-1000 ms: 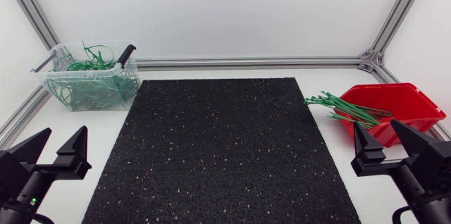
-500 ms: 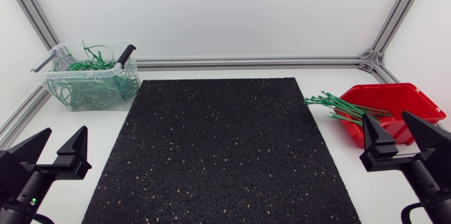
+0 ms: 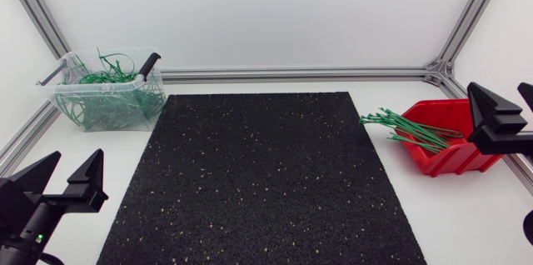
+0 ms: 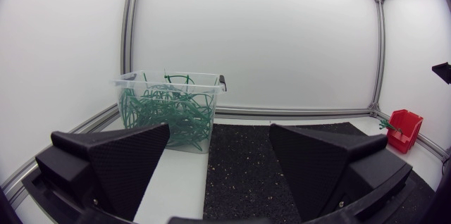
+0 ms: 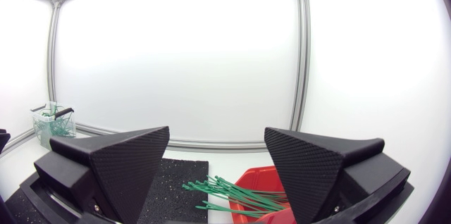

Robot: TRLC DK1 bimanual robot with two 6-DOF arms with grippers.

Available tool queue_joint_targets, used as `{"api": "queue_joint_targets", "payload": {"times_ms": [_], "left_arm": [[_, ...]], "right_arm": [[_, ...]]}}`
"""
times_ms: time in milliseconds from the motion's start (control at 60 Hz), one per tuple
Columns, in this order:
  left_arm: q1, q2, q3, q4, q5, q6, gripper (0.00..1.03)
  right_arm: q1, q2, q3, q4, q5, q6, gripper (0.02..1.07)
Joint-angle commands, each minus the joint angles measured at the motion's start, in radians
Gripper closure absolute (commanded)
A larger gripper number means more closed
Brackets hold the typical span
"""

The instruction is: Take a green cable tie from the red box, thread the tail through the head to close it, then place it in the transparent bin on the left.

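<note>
My right gripper point(image 3: 502, 98) hangs wide open and empty by the red box point(image 3: 450, 158) at 3 o'clock, and since the green cable ties point(image 3: 412, 129) spill in a bunch over its 9 o'clock rim, I'd probably snag several at once, though I can't tell how tangled they are.

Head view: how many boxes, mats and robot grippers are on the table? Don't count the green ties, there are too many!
Red plastic box: 1
Transparent plastic bin: 1
Black speckled rubber mat: 1
Matte black grippers with two wedge fingers: 2, the left gripper and the right gripper
Total: 5
</note>
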Motion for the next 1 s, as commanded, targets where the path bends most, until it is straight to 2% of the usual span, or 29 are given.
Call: {"api": "queue_joint_targets", "payload": {"times_ms": [0, 167, 283, 383, 533, 633, 767, 983], "left_arm": [[-0.008, 0.011, -0.039, -0.027, 0.006, 0.018, 0.04], [-0.008, 0.011, -0.039, -0.027, 0.006, 0.018, 0.04], [-0.008, 0.013, -0.039, -0.027, 0.006, 0.018, 0.04], [-0.008, 0.014, -0.039, -0.027, 0.006, 0.02, 0.04], [-0.008, 0.016, -0.038, -0.027, 0.006, 0.02, 0.04], [-0.008, 0.019, -0.039, -0.027, 0.006, 0.02, 0.04], [-0.008, 0.019, -0.038, -0.027, 0.006, 0.021, 0.04], [-0.012, 0.03, -0.038, -0.027, 0.006, 0.023, 0.04]], "right_arm": [[-0.015, 0.088, 0.084, -0.035, -0.002, -0.013, 0.1], [-0.063, 0.251, 0.236, -0.148, -0.062, -0.013, 0.13], [-0.139, 0.389, 0.348, -0.233, -0.163, -0.014, 0.13], [-0.162, 0.502, 0.434, -0.317, -0.181, -0.085, 0.13], [-0.168, 0.656, 0.555, -0.474, -0.189, -0.227, 0.13], [-0.17, 0.772, 0.647, -0.628, -0.194, -0.534, 0.13], [-0.178, 0.892, 0.686, -0.688, -0.204, -0.6, 0.13], [-0.168, 0.979, 0.722, -0.793, -0.154, -0.853, 0.15]]}}
